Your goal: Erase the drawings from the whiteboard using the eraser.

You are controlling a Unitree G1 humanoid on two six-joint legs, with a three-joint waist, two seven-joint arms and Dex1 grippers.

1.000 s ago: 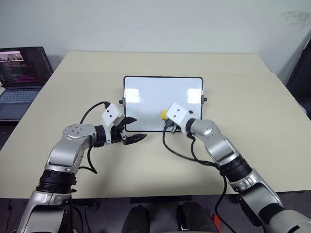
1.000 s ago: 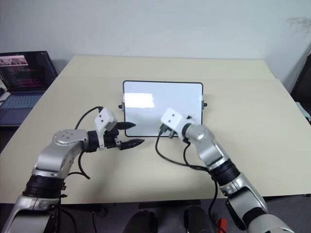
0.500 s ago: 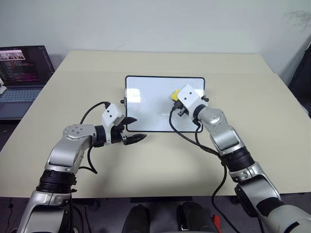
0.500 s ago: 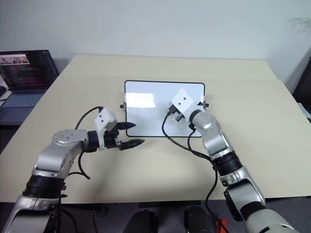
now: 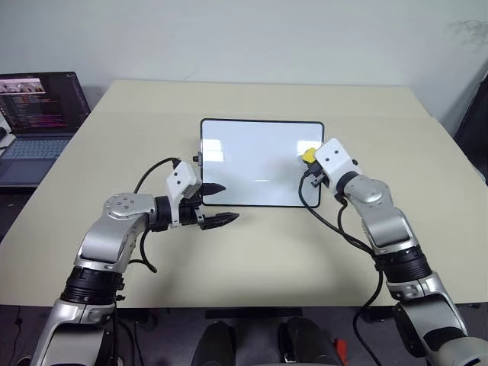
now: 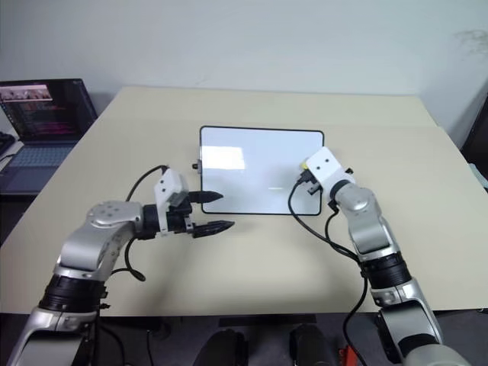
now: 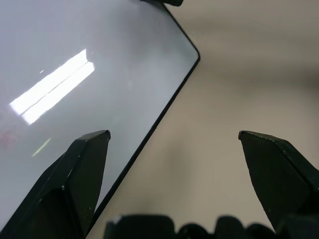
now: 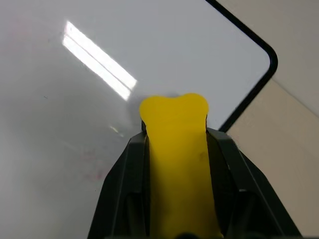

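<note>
- The eraser [image 5: 308,155] shows as a yellow sliver, the rest hidden behind the right wrist's white housing.
- The laptop [image 5: 34,122] is cut off by the picture's edge.
- Faint red traces on the whiteboard [image 8: 94,172] are too smeared to make out.

beige table against a pale wall

we see a wide beige table [image 5: 252,252] under a plain pale wall [image 5: 244,38], with an open laptop [image 5: 34,114] glowing on a lower surface at far left.

place: office or lab | evidence: beige table [image 5: 252,252], open laptop [image 5: 34,114], plain white wall [image 5: 244,38]
</note>
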